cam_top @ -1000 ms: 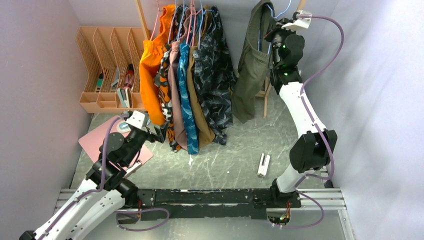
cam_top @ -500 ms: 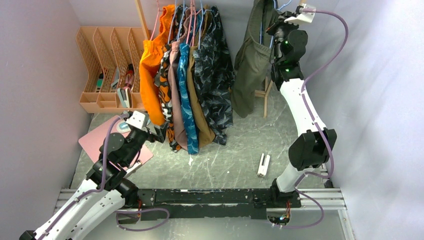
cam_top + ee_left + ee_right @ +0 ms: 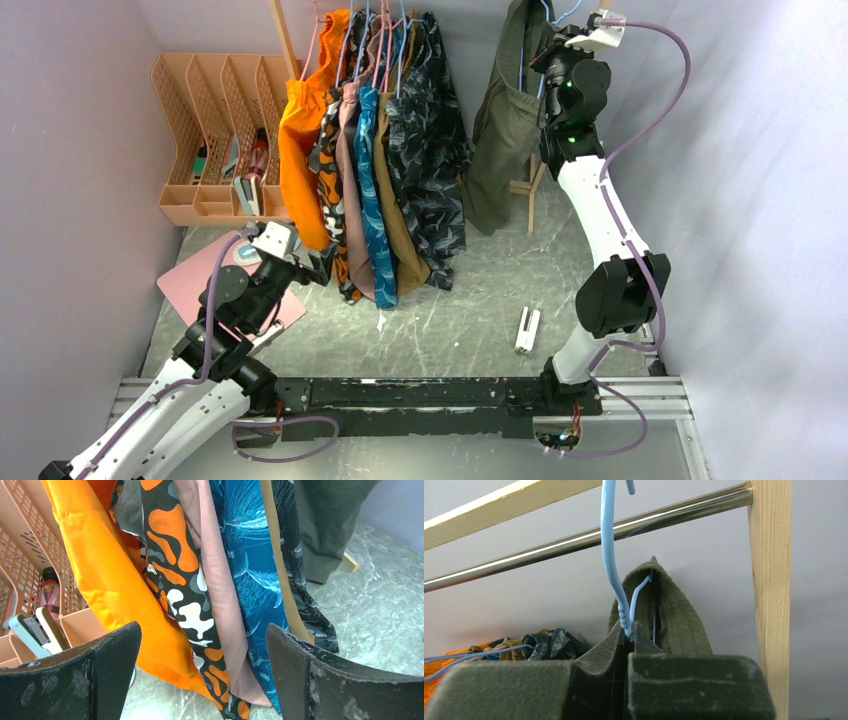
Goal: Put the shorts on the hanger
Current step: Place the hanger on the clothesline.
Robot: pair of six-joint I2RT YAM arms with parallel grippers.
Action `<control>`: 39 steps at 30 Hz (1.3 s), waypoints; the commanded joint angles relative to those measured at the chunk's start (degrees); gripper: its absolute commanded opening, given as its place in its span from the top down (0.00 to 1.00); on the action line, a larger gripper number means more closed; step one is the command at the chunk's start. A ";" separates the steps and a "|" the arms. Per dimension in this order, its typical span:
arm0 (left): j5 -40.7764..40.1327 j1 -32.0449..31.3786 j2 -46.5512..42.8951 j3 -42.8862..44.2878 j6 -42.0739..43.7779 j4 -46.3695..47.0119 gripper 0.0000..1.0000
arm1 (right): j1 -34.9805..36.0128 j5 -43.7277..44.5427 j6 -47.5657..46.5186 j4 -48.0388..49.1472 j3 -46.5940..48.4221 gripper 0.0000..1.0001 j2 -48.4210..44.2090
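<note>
The dark olive-green shorts (image 3: 503, 125) hang on the light-blue hanger (image 3: 520, 72) at the right end of the clothes rail. My right gripper (image 3: 550, 55) is raised high beside them and is shut on the hanger's neck (image 3: 623, 611). The hook rises past the metal rail (image 3: 574, 542), and the shorts' folded top (image 3: 674, 615) shows just behind the fingers. My left gripper (image 3: 202, 672) stands wide open low at the left, nothing between its fingers, facing the hems of the other hanging garments.
A row of garments hangs left of the shorts: orange (image 3: 303, 150), camouflage (image 3: 430, 160), blue print (image 3: 372, 190). A wooden rack post (image 3: 769, 580) stands right of the hanger. Peach file trays (image 3: 215, 140), a pink board (image 3: 195, 275) and a small white item (image 3: 527, 330) are on the table.
My right gripper has lifted the hanger and shorts higher and slightly back toward the rail. The left arm has not moved.
</note>
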 commanded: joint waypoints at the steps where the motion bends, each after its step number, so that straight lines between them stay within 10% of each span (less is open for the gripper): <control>1: -0.64 -0.40 -0.46 -0.42 0.70 2.19 0.02 | -0.78 0.55 0.89 5.03 1.37 1.00 0.42; 27: -0.62 -0.57 -0.71 -0.60 0.87 2.53 0.02 | -1.08 3.15 3.17 -16.64 10.79 0.99 2.83; 39: 0.27 -1.21 -1.67 -0.42 0.46 2.26 0.02 | -0.98 -1.36 5.34 -31.69 13.96 0.49 -2.63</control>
